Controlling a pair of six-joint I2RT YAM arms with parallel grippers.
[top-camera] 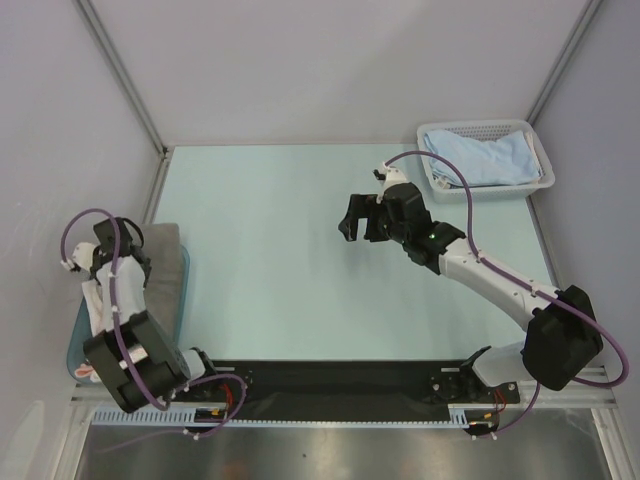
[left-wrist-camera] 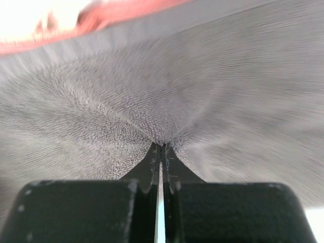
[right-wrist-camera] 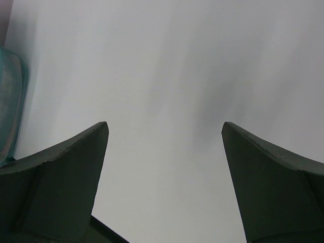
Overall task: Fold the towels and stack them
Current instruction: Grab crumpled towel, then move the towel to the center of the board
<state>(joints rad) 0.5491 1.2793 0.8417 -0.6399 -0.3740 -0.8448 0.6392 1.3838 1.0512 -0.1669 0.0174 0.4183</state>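
Note:
My left gripper is shut on a pinch of the grey towel, which puckers at the fingertips and fills the left wrist view. A salmon-pink towel shows as a strip past its far edge. From above, the grey towel lies in the teal tub at the table's left edge, under the left arm. A light blue towel lies in the white mesh basket. My right gripper hangs open over the middle of the table, and the right wrist view shows nothing in the right gripper.
The teal tub sits at the left edge of the pale green table. The white mesh basket stands at the back right corner. Grey walls close in the left, back and right sides. A corner of the tub shows in the right wrist view.

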